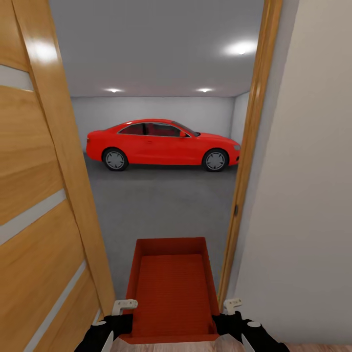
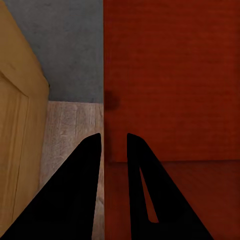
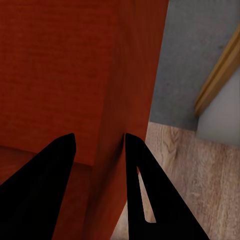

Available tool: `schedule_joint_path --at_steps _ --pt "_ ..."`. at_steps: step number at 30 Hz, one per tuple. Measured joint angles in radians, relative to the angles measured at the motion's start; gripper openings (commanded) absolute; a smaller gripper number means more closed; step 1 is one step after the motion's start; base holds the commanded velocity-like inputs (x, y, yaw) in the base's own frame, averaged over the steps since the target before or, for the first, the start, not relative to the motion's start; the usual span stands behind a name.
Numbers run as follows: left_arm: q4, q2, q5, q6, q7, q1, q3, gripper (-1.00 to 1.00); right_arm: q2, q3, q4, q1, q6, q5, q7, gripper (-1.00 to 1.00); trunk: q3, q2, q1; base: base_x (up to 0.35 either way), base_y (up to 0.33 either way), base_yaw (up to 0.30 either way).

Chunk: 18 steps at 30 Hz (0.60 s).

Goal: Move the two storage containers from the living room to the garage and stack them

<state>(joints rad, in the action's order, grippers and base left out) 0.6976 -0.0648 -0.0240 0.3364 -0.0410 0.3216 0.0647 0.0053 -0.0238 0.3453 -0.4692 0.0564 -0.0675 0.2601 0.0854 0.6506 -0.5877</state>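
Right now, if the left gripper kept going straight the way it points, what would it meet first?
The left gripper straddles the left wall of the storage container, so pushed on it would slide along that wall. Beyond lies the garage floor, with the wooden door close alongside. Depth is unclear.

The scene is taken from head height, forward and slightly downward, through an open doorway framed by a light wooden door (image 1: 39,195) on the left and a beige wall (image 1: 303,195) on the right. A red car (image 1: 161,144) is seen far off across the dark grey concrete floor (image 1: 161,205).

The orange-red open-topped rectangular bin (image 1: 171,288) is seen close below. Each wrist view is aimed along its claw, left claw (image 2: 114,142) and right claw (image 3: 100,142), at very close range against a wall of that bin (image 2: 170,80) (image 3: 65,75). The bin, the concrete and the light wood plank floor (image 2: 70,130) (image 3: 195,165) are shared by all three views.
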Motion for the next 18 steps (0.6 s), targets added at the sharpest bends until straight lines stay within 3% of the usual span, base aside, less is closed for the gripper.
schedule_joint_path --at_steps 18 --pt "0.000 0.000 0.000 0.001 0.000 0.000 0.000 -1.00 0.000 -0.001 0.000 0.000 0.001 0.001 0.000 -1.00 0.000 0.000 0.000 0.281 0.001 0.000"
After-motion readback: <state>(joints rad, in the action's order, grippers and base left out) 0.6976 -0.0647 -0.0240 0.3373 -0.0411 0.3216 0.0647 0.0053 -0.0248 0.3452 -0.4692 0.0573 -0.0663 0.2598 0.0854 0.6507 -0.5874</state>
